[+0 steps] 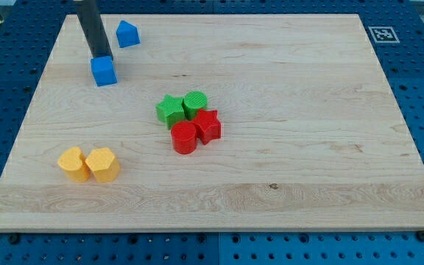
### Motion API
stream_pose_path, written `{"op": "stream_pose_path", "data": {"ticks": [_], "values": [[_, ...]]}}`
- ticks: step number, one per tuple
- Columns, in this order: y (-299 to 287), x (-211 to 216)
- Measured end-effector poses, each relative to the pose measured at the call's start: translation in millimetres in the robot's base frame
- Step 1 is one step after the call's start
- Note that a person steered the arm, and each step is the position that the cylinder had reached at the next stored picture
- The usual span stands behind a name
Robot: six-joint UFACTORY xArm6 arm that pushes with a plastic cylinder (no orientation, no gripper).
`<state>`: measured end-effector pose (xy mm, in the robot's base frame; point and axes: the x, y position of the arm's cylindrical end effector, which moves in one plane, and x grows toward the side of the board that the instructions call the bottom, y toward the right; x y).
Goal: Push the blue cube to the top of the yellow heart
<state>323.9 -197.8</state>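
The blue cube [104, 71] sits near the board's top left corner. My tip [100, 57] is right at the cube's upper side, touching it or nearly so. The dark rod rises from there out of the view's top. Two yellow blocks stand side by side at the lower left. The left one looks like the yellow heart [73, 163], and the right one is a yellow hexagon-like block [103, 164]. The cube is well above the heart and slightly to its right.
A second blue block [127, 33], house-shaped, lies up and right of the cube. A cluster sits mid-board: green star [170, 110], green cylinder [195, 103], red star [208, 125], red cylinder [185, 138]. The wooden board's [308, 169] edges border blue pegboard.
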Motion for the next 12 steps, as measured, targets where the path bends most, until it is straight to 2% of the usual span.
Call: {"op": "stream_pose_path", "data": {"ticks": [3,6,9,12], "values": [[10.0,12.0],[21.4,42.7],[-10.1,58.2],[20.7,71.8]]}}
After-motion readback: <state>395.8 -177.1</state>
